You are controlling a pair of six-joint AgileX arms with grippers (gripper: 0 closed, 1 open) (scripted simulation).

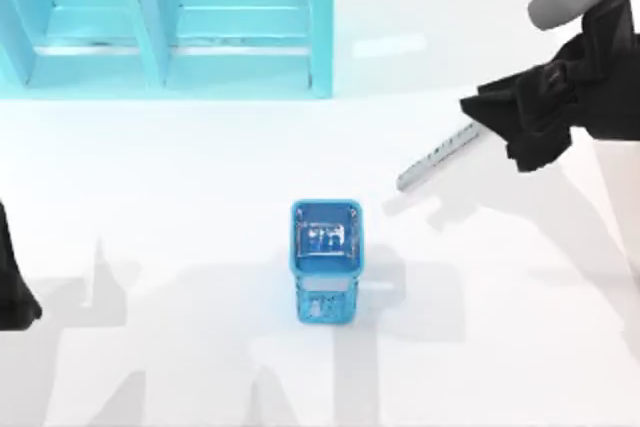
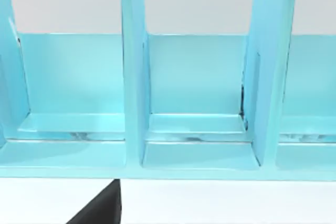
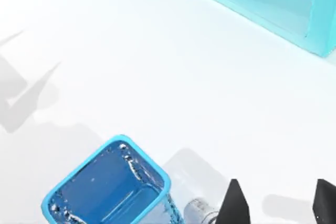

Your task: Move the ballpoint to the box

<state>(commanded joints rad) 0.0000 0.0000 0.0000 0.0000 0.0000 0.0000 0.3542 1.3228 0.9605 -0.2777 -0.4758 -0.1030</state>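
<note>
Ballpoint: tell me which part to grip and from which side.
Grip the ballpoint by its thick cap end from the table's right, where the right end effector appears to hold it: the slim barrel then juts free toward the box. Left arm sits parked at left.

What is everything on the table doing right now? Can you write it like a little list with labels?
ballpoint: held by its dark cap end in the right gripper, silver barrel slanting out toward the box, off the table
box: blue, open top, standing near the middle of the table, apart from the ballpoint
right gripper: at the table's right side, shut on the ballpoint
left arm: parked at the table's left edge
shelf: light blue, with dividers, at the back left
task state: ballpoint not yet in the box
</note>
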